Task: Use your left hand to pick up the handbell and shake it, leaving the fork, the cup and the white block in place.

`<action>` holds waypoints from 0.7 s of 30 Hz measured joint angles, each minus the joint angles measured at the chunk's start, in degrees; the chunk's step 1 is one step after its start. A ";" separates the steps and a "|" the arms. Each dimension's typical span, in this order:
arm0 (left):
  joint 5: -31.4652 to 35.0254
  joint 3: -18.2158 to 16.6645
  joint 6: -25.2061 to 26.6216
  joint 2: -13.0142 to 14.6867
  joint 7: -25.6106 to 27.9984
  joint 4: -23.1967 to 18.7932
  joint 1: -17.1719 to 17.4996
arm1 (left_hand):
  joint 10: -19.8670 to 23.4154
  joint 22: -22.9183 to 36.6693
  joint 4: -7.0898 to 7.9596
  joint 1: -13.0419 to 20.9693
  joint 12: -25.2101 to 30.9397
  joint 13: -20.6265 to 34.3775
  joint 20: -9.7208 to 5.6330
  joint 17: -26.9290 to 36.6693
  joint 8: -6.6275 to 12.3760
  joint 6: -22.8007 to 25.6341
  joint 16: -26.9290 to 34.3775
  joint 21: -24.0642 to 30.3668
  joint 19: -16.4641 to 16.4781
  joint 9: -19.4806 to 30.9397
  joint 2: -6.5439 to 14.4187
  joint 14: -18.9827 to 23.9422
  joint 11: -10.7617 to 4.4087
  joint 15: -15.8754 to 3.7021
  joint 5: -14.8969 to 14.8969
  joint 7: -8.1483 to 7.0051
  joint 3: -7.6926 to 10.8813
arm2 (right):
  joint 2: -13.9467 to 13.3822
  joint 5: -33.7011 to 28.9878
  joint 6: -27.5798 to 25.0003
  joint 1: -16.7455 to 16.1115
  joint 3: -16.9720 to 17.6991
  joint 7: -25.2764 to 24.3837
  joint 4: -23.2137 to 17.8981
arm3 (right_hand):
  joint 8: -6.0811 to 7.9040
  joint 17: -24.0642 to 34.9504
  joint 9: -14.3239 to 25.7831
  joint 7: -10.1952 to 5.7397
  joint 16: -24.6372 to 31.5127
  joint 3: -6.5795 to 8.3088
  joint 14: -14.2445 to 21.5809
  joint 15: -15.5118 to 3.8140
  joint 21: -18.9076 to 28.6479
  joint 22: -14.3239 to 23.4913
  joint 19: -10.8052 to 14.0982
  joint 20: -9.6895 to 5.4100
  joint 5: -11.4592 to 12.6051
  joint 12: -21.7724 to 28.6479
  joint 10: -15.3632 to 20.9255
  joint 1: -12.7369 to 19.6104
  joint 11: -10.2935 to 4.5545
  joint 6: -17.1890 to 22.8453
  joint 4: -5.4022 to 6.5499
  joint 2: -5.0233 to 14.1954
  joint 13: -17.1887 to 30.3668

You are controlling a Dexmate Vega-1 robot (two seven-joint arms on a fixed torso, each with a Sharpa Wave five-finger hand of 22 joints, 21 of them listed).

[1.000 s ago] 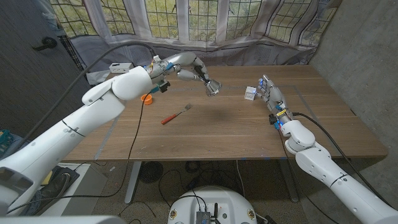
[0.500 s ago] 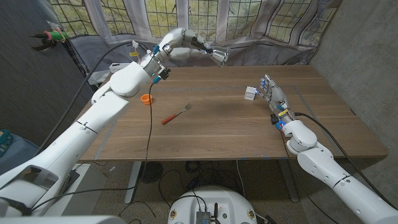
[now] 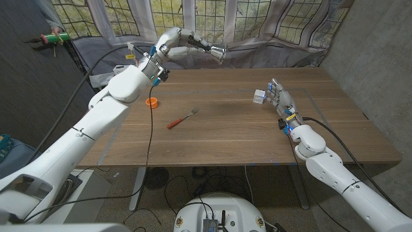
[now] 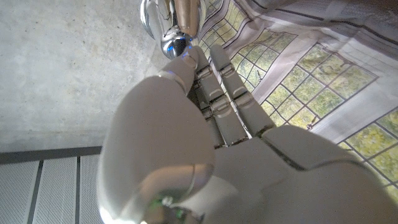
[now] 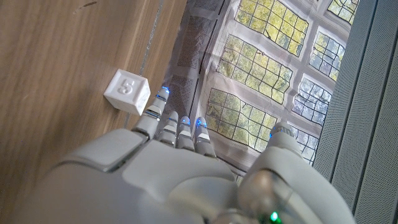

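Observation:
My left hand (image 3: 182, 40) holds the silver handbell (image 3: 218, 53) by its handle, high above the table's far edge, the bell's mouth pointing right. The left wrist view has the bell's shiny body (image 4: 177, 25) just past my left hand (image 4: 205, 124). An orange-handled fork (image 3: 182, 118) lies on the wooden table (image 3: 219, 138) left of centre. A small orange cup (image 3: 152, 102) stands to the fork's far left. The white block (image 3: 259, 96) sits at the right, beside the fingertips of my right hand (image 3: 281, 101), which holds nothing. In the right wrist view the block (image 5: 127, 91) bears a "5" near my right hand (image 5: 180, 162).
A curtained window runs behind the table. White boxes (image 3: 120, 69) sit on a ledge at the far left. A person's hand (image 3: 54, 35) with a tool shows at the top left corner. A black cable (image 3: 152, 122) hangs from my left arm over the table.
My left hand has swung the handbell up from low over the table's middle to high at the back, then slightly left. The right hand, fork, cup and block have stayed put.

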 measured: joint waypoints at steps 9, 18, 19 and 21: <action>13.39 0.27 7.83 5.30 2.65 -4.64 1.82 | 0.01 0.00 0.00 0.01 0.00 0.00 0.00 0.08 0.00 0.00 0.22 0.00 0.00 0.00 -0.01 0.02 0.01 0.02 0.00 0.00 0.00 | 0.82 0.22 0.01 1.39 -0.86 0.93 1.99 | 0.00 0.00 0.00 0.00 0.00 0.00 0.00 0.00 0.00 0.00 0.00 0.00 0.00 0.00 0.31 0.00 -0.32 0.00 0.00 0.00 0.00; 28.24 0.45 19.50 7.50 2.94 -6.81 2.64 | 0.08 -0.29 -0.21 -0.14 0.00 0.00 0.09 0.20 0.00 0.00 0.22 0.44 -0.50 0.00 -0.17 0.13 0.08 0.12 -0.02 -0.01 0.22 | 1.58 0.40 0.06 3.17 -1.79 1.41 4.28 | 0.00 0.00 0.00 0.00 0.00 0.00 0.00 0.00 0.00 0.00 0.00 0.00 0.00 0.00 0.31 0.00 -0.32 0.00 0.00 0.00 0.00; 29.99 0.25 20.87 13.95 2.80 -13.55 5.26 | 0.08 -0.29 -0.20 -0.14 0.00 0.00 0.09 0.20 0.00 0.00 0.22 0.44 -0.50 0.00 -0.17 0.13 0.08 0.12 -0.02 -0.01 0.23 | 1.66 0.87 0.19 3.36 -1.87 2.79 4.48 | 0.00 0.00 0.00 0.00 0.00 0.00 0.00 0.00 0.00 0.00 0.00 0.00 0.00 0.00 0.31 0.00 -0.32 0.00 0.00 0.00 0.00; 33.87 0.25 23.90 13.95 2.25 -13.55 5.26 | 0.08 -0.29 -0.20 -0.14 0.00 0.00 0.09 0.20 -0.01 -0.02 0.22 0.44 -0.50 0.00 -0.17 0.13 0.08 0.12 -0.02 -0.02 0.23 | 1.80 0.87 0.19 3.73 -2.07 2.79 4.91 | 0.00 0.00 0.00 0.00 0.00 0.00 0.00 0.00 0.00 0.00 0.00 0.00 0.00 0.00 0.31 0.00 -0.32 0.00 0.00 0.00 0.00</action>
